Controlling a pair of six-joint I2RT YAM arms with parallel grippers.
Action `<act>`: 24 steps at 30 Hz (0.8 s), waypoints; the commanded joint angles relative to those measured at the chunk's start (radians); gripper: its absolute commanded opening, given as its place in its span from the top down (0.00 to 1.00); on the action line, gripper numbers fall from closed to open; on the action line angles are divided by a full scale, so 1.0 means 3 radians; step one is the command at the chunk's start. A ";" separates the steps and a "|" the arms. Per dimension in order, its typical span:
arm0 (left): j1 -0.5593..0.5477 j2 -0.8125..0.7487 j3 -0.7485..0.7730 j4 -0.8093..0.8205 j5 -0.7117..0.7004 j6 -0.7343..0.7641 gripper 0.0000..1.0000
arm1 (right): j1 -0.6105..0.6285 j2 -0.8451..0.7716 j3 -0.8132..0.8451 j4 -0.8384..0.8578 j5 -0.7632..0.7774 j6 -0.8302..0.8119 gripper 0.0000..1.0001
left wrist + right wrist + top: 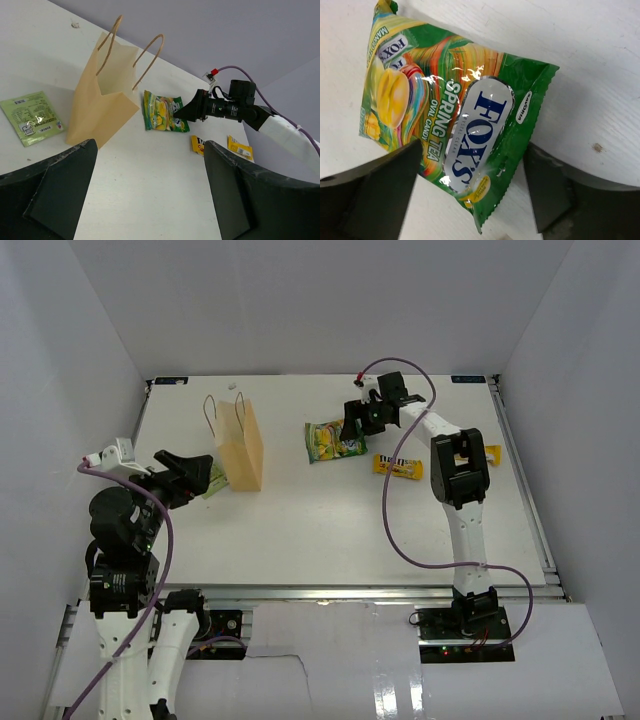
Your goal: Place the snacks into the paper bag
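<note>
The green-and-yellow pouch (330, 440) lies flat on the white table, right of the paper bag (241, 448). My right gripper (352, 427) is open and low over the pouch's right end. In the right wrist view the pouch (455, 110) lies between the spread fingers of that gripper (470, 185), which do not clamp it. The narrow yellow candy packet (398, 466) lies on the table just right of the pouch. The bag stands upright with its mouth open (102, 100). My left gripper (205, 472) is open and empty, just left of the bag, and its view (150, 165) looks across the table.
A flat pale-green packet (213, 483) lies by the bag's left base, under my left gripper. Another small yellow packet (490, 453) lies at the right, partly behind the right arm. White walls enclose the table on three sides.
</note>
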 commanded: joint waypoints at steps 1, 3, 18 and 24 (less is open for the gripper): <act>-0.0017 -0.0001 0.0033 -0.0015 0.0155 -0.0080 0.02 | -0.0003 0.0052 -0.0112 0.0026 0.0066 0.0090 0.19; -0.0017 0.0010 0.0007 0.0153 0.0506 -0.0080 0.02 | -0.0003 0.0057 -0.0153 0.0041 0.0138 0.0116 0.33; -0.0160 0.0557 -0.0734 0.1243 0.1792 -0.1194 0.02 | -0.0468 -0.0520 -0.0765 0.0220 -0.1497 -0.0191 0.92; -0.0385 0.0745 -0.0821 0.1478 0.1644 -0.1246 0.02 | -0.0601 -0.1272 -0.1257 0.0389 -0.1861 -0.0487 0.92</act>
